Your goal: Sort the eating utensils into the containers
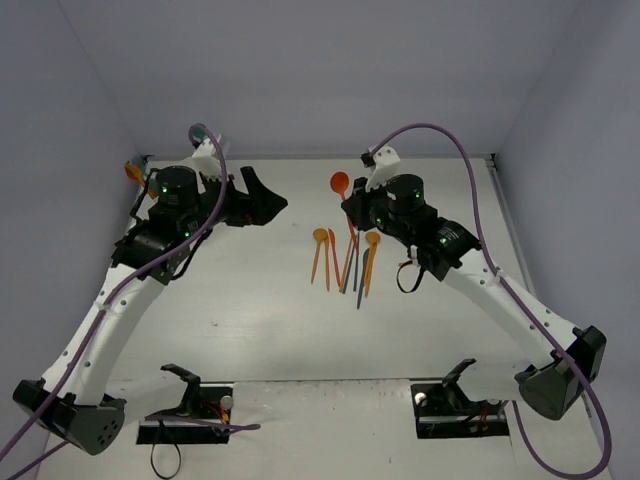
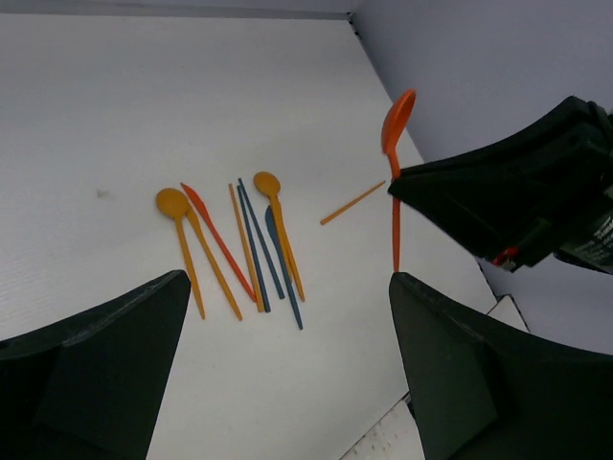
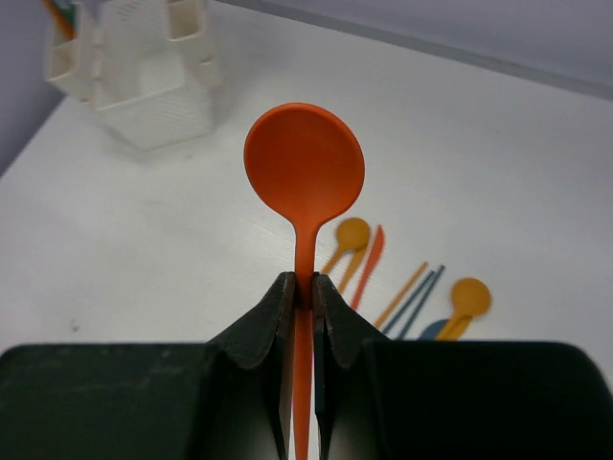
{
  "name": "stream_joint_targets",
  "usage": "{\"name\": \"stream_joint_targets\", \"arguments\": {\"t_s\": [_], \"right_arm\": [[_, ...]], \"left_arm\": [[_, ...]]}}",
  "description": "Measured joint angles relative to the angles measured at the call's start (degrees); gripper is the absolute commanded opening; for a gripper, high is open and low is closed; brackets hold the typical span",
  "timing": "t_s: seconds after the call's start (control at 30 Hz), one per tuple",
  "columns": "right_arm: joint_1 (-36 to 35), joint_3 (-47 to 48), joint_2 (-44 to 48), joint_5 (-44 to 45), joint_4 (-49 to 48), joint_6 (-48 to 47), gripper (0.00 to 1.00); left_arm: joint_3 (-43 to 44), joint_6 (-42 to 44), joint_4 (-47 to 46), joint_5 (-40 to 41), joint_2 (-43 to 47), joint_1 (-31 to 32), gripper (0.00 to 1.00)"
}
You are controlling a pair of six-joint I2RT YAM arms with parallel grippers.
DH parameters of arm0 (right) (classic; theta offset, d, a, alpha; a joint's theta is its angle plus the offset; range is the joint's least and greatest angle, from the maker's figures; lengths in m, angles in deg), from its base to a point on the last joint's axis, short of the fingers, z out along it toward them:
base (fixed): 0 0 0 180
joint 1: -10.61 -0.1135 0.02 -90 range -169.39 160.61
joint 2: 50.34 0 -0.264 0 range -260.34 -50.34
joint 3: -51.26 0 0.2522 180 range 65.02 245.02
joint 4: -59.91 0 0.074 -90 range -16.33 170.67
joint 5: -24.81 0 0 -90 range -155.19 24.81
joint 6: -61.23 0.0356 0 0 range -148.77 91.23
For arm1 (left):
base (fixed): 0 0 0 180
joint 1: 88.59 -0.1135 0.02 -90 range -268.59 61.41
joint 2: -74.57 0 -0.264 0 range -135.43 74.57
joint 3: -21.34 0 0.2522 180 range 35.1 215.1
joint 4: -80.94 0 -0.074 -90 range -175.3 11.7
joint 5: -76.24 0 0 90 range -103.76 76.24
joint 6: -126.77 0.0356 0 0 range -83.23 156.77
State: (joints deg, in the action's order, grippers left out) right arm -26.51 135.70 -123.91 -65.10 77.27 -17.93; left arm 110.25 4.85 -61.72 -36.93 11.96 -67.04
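Observation:
My right gripper (image 1: pixel 350 203) is shut on the handle of a red-orange spoon (image 3: pixel 304 168) and holds it off the table, bowl up; its jaws (image 3: pixel 304 284) press on the neck. The spoon also shows in the left wrist view (image 2: pixel 396 129). Several orange, red and blue utensils (image 1: pixel 345 258) lie side by side on the table below it, and they show in the left wrist view (image 2: pixel 235 240) too. My left gripper (image 1: pixel 262 200) is open and empty (image 2: pixel 287 283), left of the pile. The white containers (image 3: pixel 144 67) stand at the far left corner and hold a few utensils. In the top view my left arm hides them.
A lone orange stick (image 2: pixel 352 202) lies apart from the pile, toward the right gripper. Grey walls close in the table at the back and both sides. The table's edge (image 2: pixel 498 309) shows near the left gripper's right finger.

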Motion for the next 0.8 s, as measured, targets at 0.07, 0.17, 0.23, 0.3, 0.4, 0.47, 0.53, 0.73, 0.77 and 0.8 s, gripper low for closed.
{"name": "stream_joint_targets", "arguments": {"t_s": [0.07,0.17,0.23,0.3,0.4,0.47,0.53,0.73,0.77,0.8], "right_arm": [[-1.4,0.0,1.1,-3.2,-0.7,-1.0,0.0],[-3.5,0.0,1.3,-6.8,-0.9,-2.0,0.0],[-4.5,-0.2,1.3,-8.3,-0.9,-2.1,0.0],[-4.9,-0.4,1.4,-9.0,-0.9,-2.1,0.0],[-5.1,-1.2,1.7,-9.4,-0.9,-2.0,0.0],[-5.3,-1.8,2.2,-9.4,-0.9,-1.9,0.0],[-5.4,-2.2,2.8,-9.4,-0.9,-1.8,0.0],[-5.7,-2.8,4.8,-9.4,-1.0,-1.3,0.0],[-5.7,-2.8,4.9,-9.4,-0.9,-1.2,0.0],[-5.7,-2.8,5.0,-9.4,-1.0,-1.2,0.0]], "left_arm": [[1.4,-0.1,-2.2,1.1,-1.9,2.5,0.82],[3.7,0.3,-4.4,3.7,-4.7,6.5,0.8],[5.2,1.0,-5.6,5.5,-6.5,9.2,0.77],[6.1,2.0,-6.2,7.4,-8.0,11.6,0.74],[7.1,3.6,-6.3,10.5,-9.8,14.5,0.71],[7.6,4.8,-6.0,12.9,-11.0,16.2,0.69],[7.8,5.8,-5.8,15.1,-11.8,17.7,0.66],[8.4,8.0,-5.4,19.3,-13.9,20.6,0.5],[8.6,8.2,-5.4,19.6,-14.3,20.9,0.44],[8.9,8.5,-5.4,19.9,-14.8,21.1,0.39]]}}
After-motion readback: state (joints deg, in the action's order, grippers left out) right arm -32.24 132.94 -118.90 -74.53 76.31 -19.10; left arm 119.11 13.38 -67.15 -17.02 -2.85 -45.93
